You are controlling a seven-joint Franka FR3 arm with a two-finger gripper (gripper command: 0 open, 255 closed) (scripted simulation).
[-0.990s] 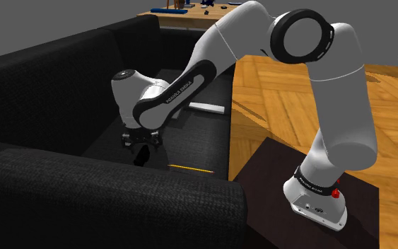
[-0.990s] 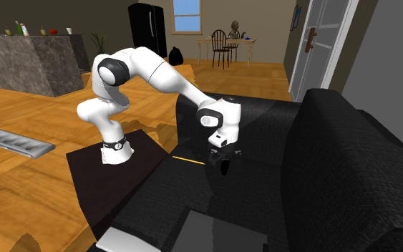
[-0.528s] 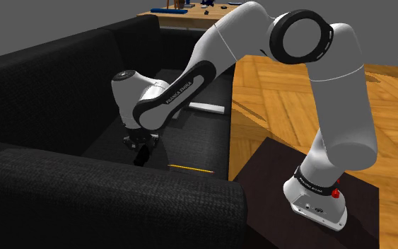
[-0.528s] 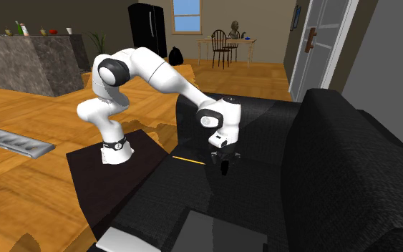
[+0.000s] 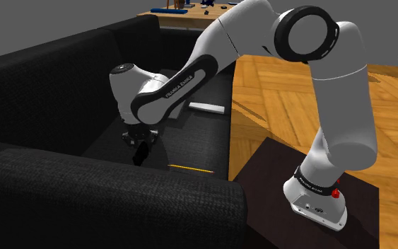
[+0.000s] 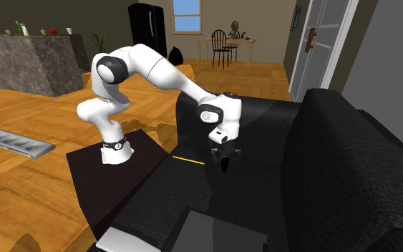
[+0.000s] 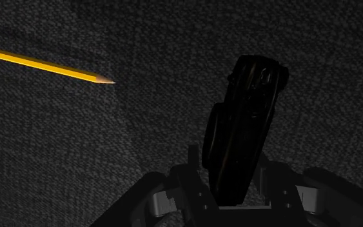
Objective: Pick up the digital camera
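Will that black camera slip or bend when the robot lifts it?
Probably not bend: the digital camera looks like a stiff, hard block. It might swivel, since the gripper clasps just one end. A drop would likely land on the sofa cushion, probably soft.

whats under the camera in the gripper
Black sofa seat lies beneath the camera. A yellow pencil lies on that seat off to one side, not beneath it. The patch of seat straight behind the camera's body is covered by it.
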